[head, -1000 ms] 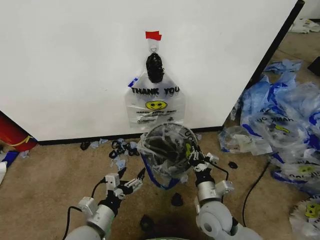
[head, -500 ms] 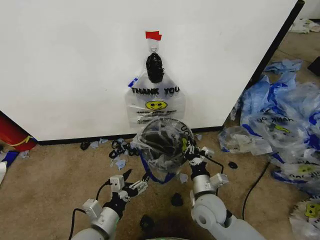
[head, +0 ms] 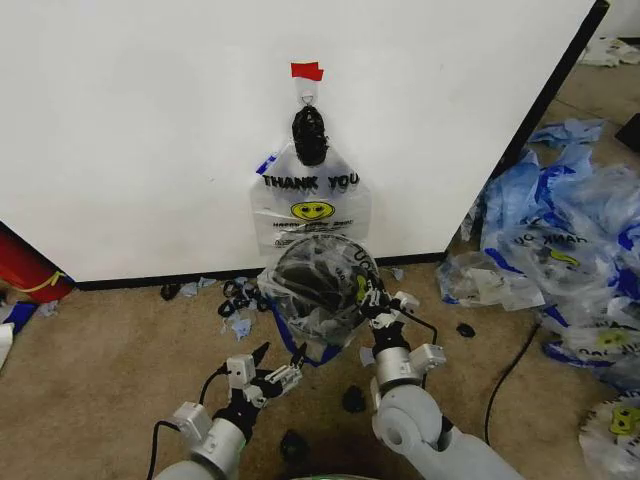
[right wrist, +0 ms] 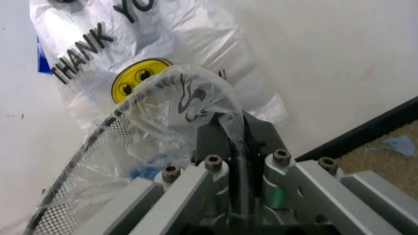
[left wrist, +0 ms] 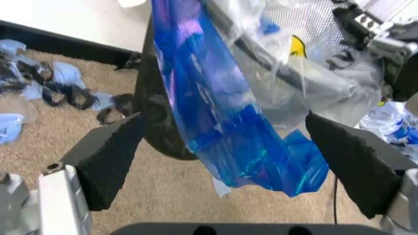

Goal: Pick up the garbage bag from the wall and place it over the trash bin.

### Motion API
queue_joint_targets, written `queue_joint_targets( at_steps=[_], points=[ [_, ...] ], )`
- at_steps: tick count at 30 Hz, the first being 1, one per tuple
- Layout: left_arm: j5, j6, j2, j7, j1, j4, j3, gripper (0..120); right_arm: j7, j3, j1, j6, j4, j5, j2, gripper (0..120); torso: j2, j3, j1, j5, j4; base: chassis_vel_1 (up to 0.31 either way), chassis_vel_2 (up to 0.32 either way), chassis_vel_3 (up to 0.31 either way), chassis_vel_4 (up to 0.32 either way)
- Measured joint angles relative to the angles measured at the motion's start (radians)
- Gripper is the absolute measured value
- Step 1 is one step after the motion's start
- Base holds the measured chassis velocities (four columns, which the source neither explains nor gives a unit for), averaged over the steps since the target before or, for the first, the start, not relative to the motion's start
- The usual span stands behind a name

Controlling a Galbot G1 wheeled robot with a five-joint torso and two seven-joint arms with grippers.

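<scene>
Clear garbage bag (head: 318,300) drapes the trash bin (head: 312,282), pinched by the right hand (head: 374,300); left hand (head: 268,366) gapes empty.

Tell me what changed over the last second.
The right pincer, shut on the bag at the bin's rim, shifted bin and bag toward the wall. The left pincer drew nearer to the bag's blue handle, open. The other bag on the hook stayed put.
</scene>
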Motion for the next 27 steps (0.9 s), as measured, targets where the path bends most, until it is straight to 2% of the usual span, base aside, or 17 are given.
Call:
queue_joint_targets(
  at_steps=[4, 6, 7, 14, 16, 20, 22, 27],
  points=[
    [0.000, -0.006, -0.006, 0.001, -0.019, 0.018, 0.023, 94, 0.001, -0.002, -0.006, -0.001, 0.007, -0.006, 0.002, 1, 0.000, 0.000, 0.000, 0.0000, 0.0000, 0.000, 0.000, 0.000, 0.000],
    [0.000, -0.011, -0.008, 0.003, -0.027, 0.029, 0.029, 86, 0.002, 0.000, -0.011, -0.001, 0.010, -0.007, 0.001, 1, 0.000, 0.000, 0.000, 0.0001, 0.0000, 0.000, 0.000, 0.000, 0.000],
    [0.000, -0.011, -0.008, 0.003, -0.027, 0.029, 0.029, 86, 0.002, 0.000, -0.011, -0.001, 0.010, -0.007, 0.001, 1, 0.000, 0.000, 0.000, 0.0001, 0.0000, 0.000, 0.000, 0.000, 0.000],
    [0.003, -0.025, -0.020, 0.006, -0.045, 0.056, 0.053, 56, 0.000, 0.005, -0.018, 0.000, 0.019, -0.007, -0.001, 1, 0.000, 0.000, 0.000, 0.0000, 0.0000, 0.000, 0.000, 0.000, 0.000],
    [0.003, -0.026, -0.020, 0.006, -0.047, 0.059, 0.057, 53, 0.000, 0.006, -0.020, 0.001, 0.021, -0.007, -0.002, 1, 0.000, 0.000, 0.000, 0.0000, 0.0000, 0.000, 0.000, 0.000, 0.000],
    [0.003, -0.031, -0.018, 0.006, -0.054, 0.069, 0.063, 34, -0.007, 0.010, -0.032, 0.007, 0.029, -0.004, -0.006, 1, 0.000, 0.000, 0.000, 0.0000, 0.0000, 0.000, 0.000, 0.000, 0.000],
    [0.003, -0.032, -0.018, 0.006, -0.056, 0.070, 0.064, 32, -0.009, 0.010, -0.033, 0.009, 0.030, -0.003, -0.006, 1, 0.000, 0.000, 0.000, 0.0000, 0.0000, 0.000, 0.000, 0.000, 0.000],
    [0.002, -0.036, -0.023, 0.006, -0.066, 0.086, 0.078, 10, -0.019, 0.016, -0.045, 0.018, 0.041, 0.005, -0.008, 1, 0.000, 0.000, 0.000, 0.0000, 0.0000, 0.000, 0.000, 0.000, 0.000]
  ],
)
